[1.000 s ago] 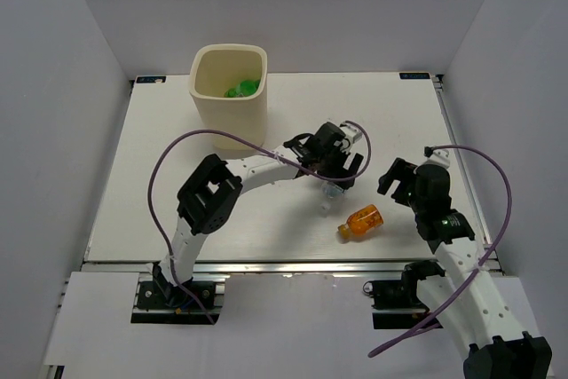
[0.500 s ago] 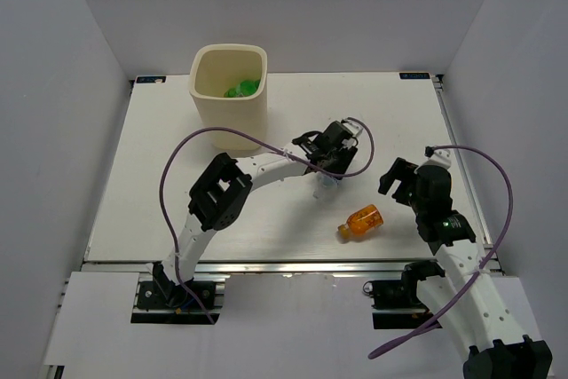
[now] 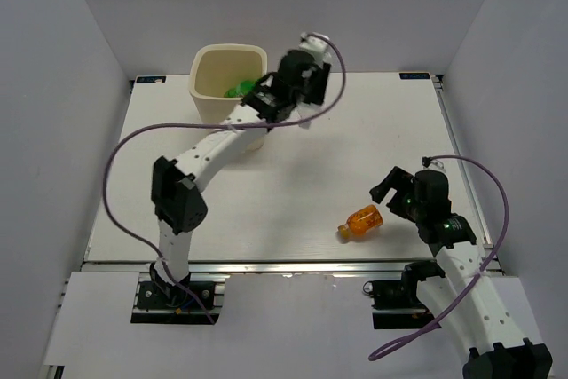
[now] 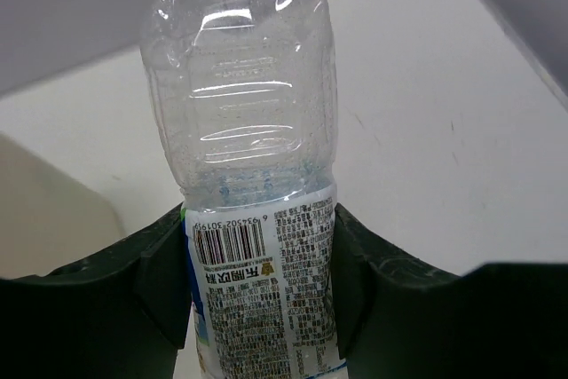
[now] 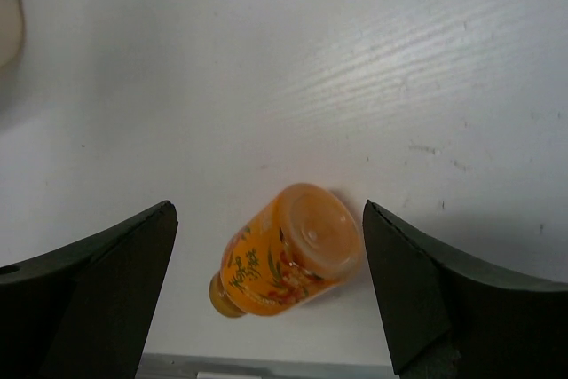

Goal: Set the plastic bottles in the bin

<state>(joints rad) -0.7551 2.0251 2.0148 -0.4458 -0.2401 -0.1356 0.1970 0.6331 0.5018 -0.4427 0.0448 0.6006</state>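
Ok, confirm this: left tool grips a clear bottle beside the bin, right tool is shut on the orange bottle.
Not shut: the right wrist view shows the right tool open, not touching the orange bottle. The left tool does grip the clear bottle beside the bin.

The clear ribbed plastic bottle is glossy and see-through, with bright glints along its ridges. Its white printed label looks like thin, smooth film or paper. The fingers of the left gripper clasping it are dark matt plastic, faintly grainy. The short orange plastic bottle is shiny and translucent. The white table is matt with faint grain-like streaks. The tall cream plastic bin has smooth walls with a dull sheen.
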